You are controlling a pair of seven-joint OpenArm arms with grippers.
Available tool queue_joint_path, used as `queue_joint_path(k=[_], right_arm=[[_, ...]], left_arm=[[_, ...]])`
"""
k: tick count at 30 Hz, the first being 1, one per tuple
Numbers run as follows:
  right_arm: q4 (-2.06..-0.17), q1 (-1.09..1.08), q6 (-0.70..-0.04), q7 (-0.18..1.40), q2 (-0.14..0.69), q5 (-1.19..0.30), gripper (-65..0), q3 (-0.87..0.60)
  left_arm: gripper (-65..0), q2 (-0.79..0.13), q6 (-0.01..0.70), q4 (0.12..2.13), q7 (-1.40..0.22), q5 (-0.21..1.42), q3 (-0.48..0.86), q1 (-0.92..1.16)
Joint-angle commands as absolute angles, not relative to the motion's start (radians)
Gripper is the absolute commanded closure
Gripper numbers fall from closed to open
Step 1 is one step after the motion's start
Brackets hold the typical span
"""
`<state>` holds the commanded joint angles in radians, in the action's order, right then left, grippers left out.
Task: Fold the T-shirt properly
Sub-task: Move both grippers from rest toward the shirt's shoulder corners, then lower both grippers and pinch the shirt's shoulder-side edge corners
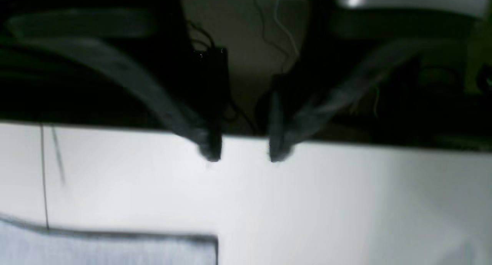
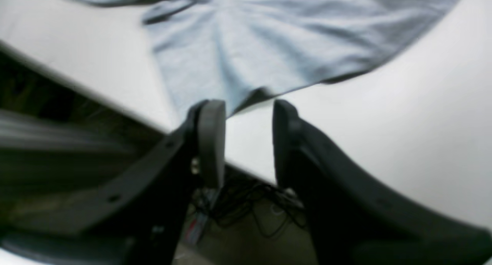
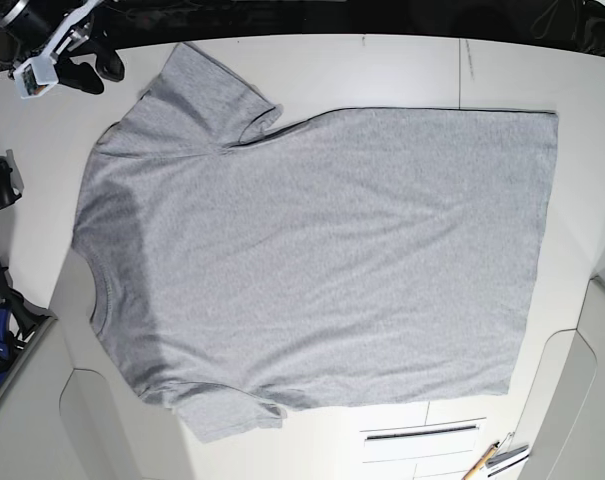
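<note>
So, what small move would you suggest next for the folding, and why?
I'd probably bring the right gripper over the nearby sleeve and lower it there. The T-shirt lies spread out with that sleeve sticking out, and the gripper hangs open and empty beside it, closer than the left one is to any part of the shirt.

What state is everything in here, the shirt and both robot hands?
T-shirt: spread out on the table, plain side up, not folded; the sleeve near the right gripper lies outstretched, slightly rumpled.
Right gripper: open, holding nothing, above the table edge.
Left gripper: open, holding nothing, off the shirt.
Table: white, bearing the shirt.
</note>
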<state>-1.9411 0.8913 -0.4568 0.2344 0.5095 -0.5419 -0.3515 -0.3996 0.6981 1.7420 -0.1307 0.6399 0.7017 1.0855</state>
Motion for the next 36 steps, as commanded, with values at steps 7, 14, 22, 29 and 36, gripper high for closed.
queue_joint_path(k=[7, 14, 22, 29, 36], right_arm=[[-1.837, 0.801, -0.439, 0.322, 0.411, -0.596, -25.9, -0.351], [-1.769, 0.77, -0.434, 0.327, 0.396, -0.606, -28.7, -0.351], [-1.769, 0.77, -0.434, 0.326, 0.395, -0.606, -28.7, -0.351], [-1.769, 0.77, -0.442, 0.331, 0.396, -0.612, -28.7, -0.351], [-1.769, 0.77, -0.48, 0.361, 0.395, -0.655, -28.7, -0.345]], left_arm=[[-30.6, -0.414, 0.698, 1.742, -0.131, 0.64, 0.702, 1.044], [-45.3, -0.432, 0.67, 1.742, -0.14, 0.64, 0.706, 0.963], [-45.3, -0.501, 0.564, 1.739, -0.296, 0.702, 0.706, 0.841], [-45.3, -0.502, 0.574, 1.613, -0.395, 0.814, 0.706, 0.743], [-45.3, -0.503, 0.656, 1.471, -0.469, 0.916, 0.706, 0.681]])
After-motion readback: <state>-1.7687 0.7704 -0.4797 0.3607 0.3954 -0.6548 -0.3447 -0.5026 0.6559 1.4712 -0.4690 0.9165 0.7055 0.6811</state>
